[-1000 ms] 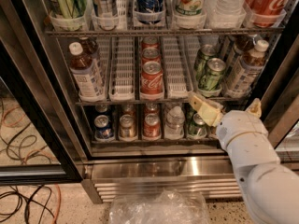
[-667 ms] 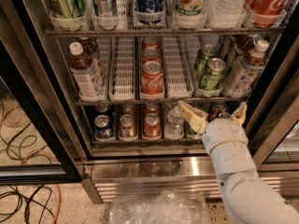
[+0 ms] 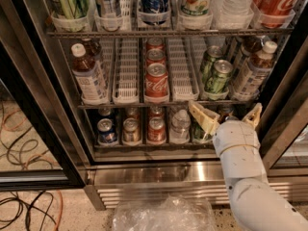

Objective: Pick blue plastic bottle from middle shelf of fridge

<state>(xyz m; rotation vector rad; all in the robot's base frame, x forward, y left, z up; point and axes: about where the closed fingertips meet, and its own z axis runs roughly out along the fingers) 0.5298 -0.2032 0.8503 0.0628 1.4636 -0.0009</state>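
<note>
The gripper hangs with its two pale fingers spread wide, empty, at the front edge of the middle shelf on the right, hiding part of the lowest tier behind it. The blue plastic bottle stands upright in the far-left lane of that shelf, well apart from the gripper (its label print is unreadable). A second similar bottle stands far right, beside the green cans. The fridge top row is cut off.
</note>
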